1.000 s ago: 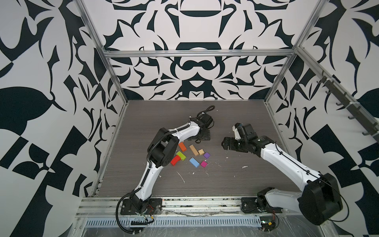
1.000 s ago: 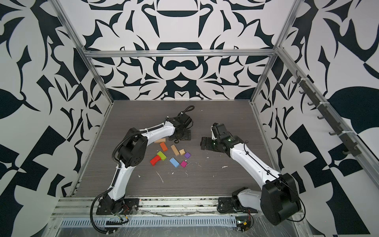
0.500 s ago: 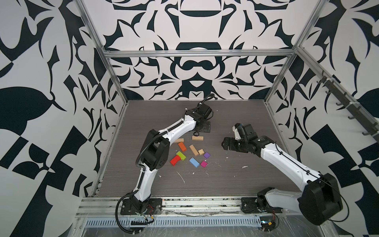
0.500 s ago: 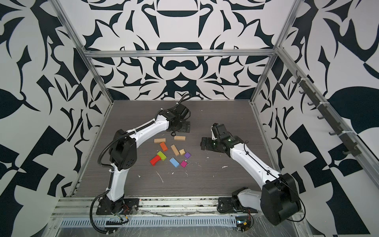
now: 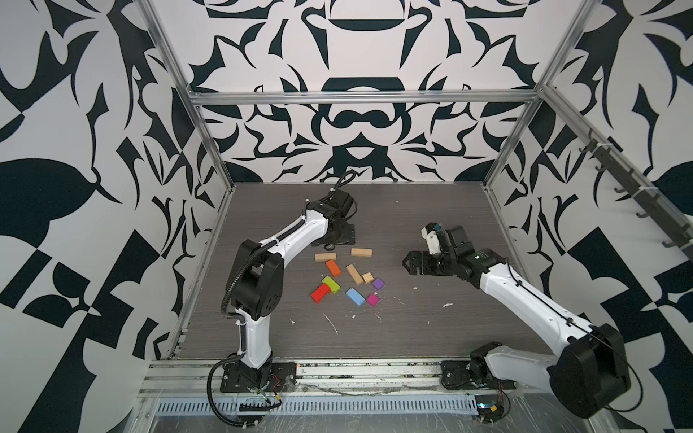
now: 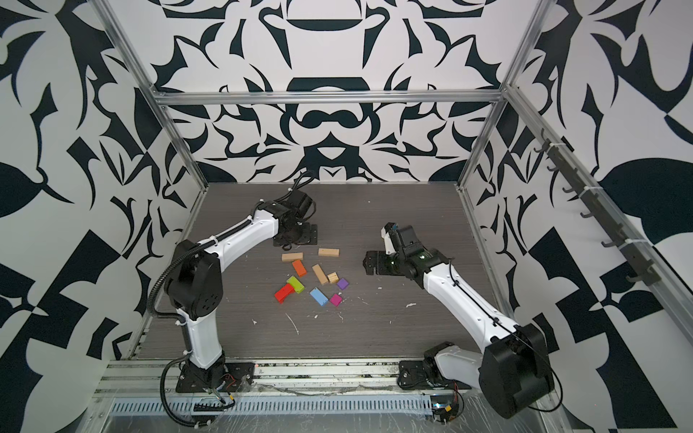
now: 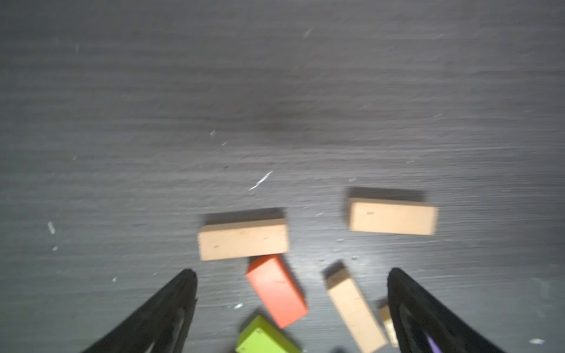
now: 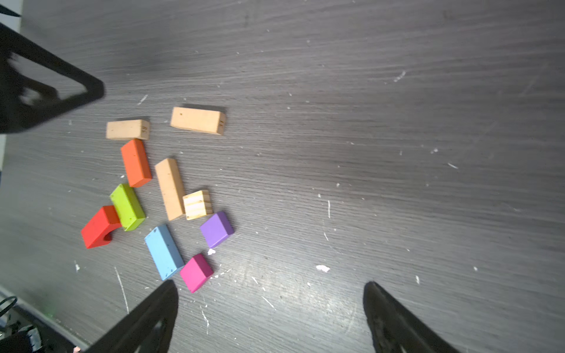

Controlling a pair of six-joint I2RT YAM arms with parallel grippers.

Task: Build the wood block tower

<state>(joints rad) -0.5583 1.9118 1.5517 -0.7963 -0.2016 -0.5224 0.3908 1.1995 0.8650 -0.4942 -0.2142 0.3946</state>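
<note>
The left arm has pulled back toward the far wall, uncovering two tan oblongs that it hid a second ago; the right arm has kept its place.

The wood blocks (image 5: 347, 277) lie loose in one layer on the table (image 5: 431, 337), none resting on another. Take the orange block (image 5: 333, 268) as the mark. One tan oblong (image 5: 325, 256) lies just beyond it on the far-wall side, almost touching its end, and a second tan oblong (image 5: 361, 252) lies farther right of that. A third tan oblong (image 5: 354, 274) lies slanted just right of the orange block, with a tan cube (image 5: 368, 277) against it and a purple cube (image 5: 378, 283) beside the cube. On the near side of the orange block sit the green block (image 5: 330, 284), touching the red block (image 5: 320, 293), then the blue block (image 5: 355, 296) and the magenta cube (image 5: 372, 299).

The left gripper (image 7: 292, 273) hangs past the orange block toward the far wall, fingers spread, grasping nothing. The right gripper (image 8: 271, 284) hovers well right of it, likewise spread and empty.

The table is dark grey wood-grain, flecked with white scraps. Black-and-white patterned walls (image 5: 356, 123) in a metal frame (image 5: 360, 98) enclose it.
</note>
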